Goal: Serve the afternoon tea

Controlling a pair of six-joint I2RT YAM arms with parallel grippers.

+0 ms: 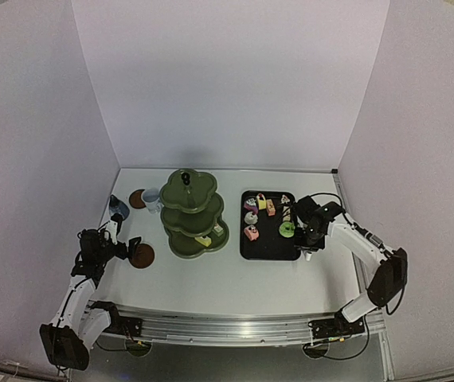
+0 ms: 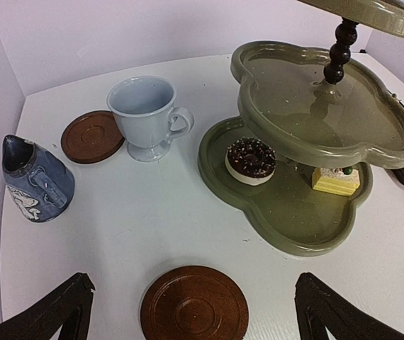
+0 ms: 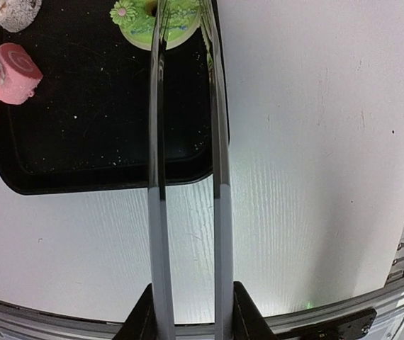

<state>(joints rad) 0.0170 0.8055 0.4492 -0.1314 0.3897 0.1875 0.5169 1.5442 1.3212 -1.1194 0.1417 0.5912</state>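
White surface [image 1: 235,278], lilac walls [image 1: 227,79] on three sides. Two brown coasters [image 2: 92,136], one pale blue mug [image 2: 147,113], one blue-grey pot [image 2: 35,180] and one olive three-tier stand [image 2: 294,241], its bottom tier holding a chocolate cake [image 2: 251,160] and a yellow cake [image 2: 336,180]. The left claw [image 2: 193,278] gapes empty over the nearer coaster [image 2: 194,304]. The right claw [image 3: 191,319] pinches thin metal tongs [image 3: 156,177], which reach a green cake [image 3: 139,21] on the black tray [image 3: 81,134].

tiered stand [image 1: 193,213] mid-table, open table [image 1: 243,278] before it
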